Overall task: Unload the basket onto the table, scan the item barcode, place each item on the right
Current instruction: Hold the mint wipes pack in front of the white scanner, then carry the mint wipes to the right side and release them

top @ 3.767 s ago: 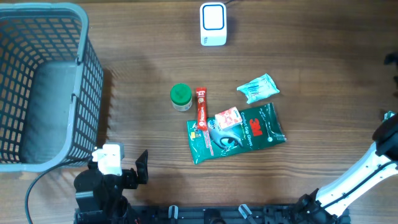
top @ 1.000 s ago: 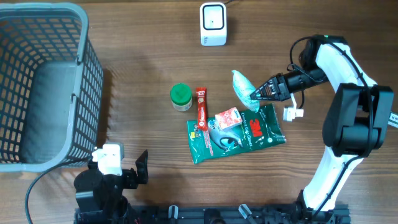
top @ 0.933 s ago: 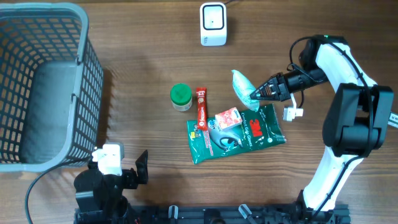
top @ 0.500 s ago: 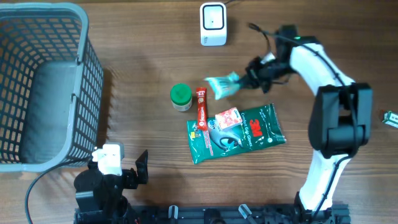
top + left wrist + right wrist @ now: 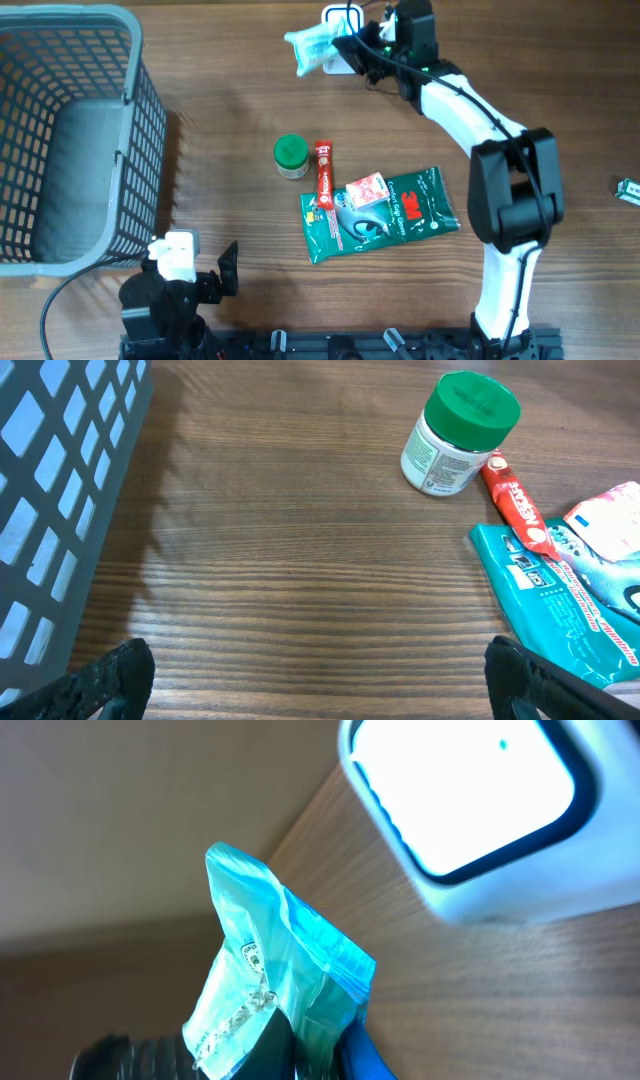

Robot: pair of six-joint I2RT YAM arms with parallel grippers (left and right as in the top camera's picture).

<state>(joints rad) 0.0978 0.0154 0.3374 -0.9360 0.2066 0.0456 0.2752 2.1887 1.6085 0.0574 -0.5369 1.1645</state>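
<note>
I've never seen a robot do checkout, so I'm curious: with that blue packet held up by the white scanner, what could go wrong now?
The right gripper pinches the soft packet by one end only, so it could slip or flop. The packet hangs mostly to one side of the scanner, not over its window, so the scan may miss. The gripper is near enough that it might nudge the scanner.
</note>
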